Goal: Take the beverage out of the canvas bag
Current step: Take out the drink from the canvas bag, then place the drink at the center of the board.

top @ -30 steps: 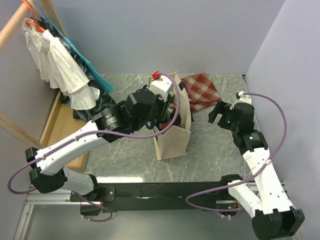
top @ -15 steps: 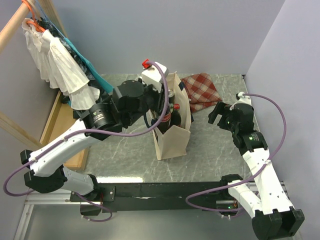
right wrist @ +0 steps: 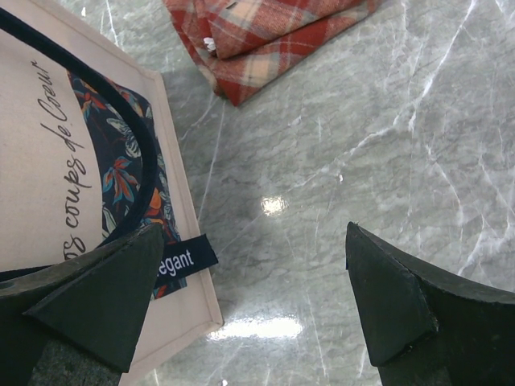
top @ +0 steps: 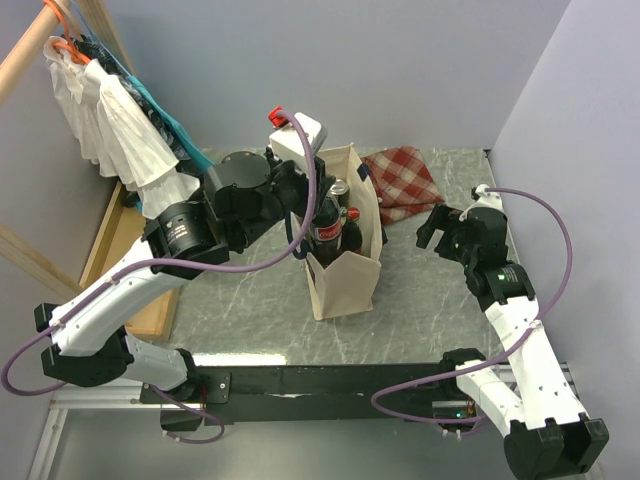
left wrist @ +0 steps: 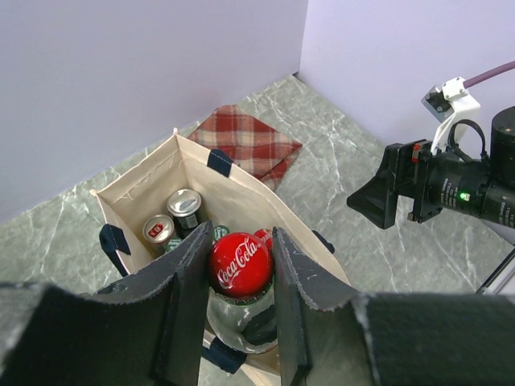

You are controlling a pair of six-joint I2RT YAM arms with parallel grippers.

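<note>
The canvas bag (top: pixel 345 285) stands upright mid-table, cream with navy handles. My left gripper (top: pixel 312 205) is over its open mouth, shut on the red Coca-Cola cap of a dark beverage bottle (top: pixel 327 228) that rises partly out of the bag. In the left wrist view the two pads pinch that cap (left wrist: pixel 239 257) at my left gripper (left wrist: pixel 241 265). Two cans (left wrist: pixel 184 203) and another red cap (left wrist: pixel 263 236) remain inside the bag (left wrist: pixel 137 189). My right gripper (top: pixel 432 228) stands open to the right of the bag (right wrist: pixel 48 161), nothing between its jaws (right wrist: pixel 253 233).
A folded red checked cloth (top: pixel 403 180) lies behind the bag to the right. Clothes hang on a rack (top: pixel 120 130) at far left above a wooden board (top: pixel 120 260). Walls close the table at the back and right.
My left gripper has risen, lifting the bottle up so its label now shows above the bag's rim. The right arm has not moved.
</note>
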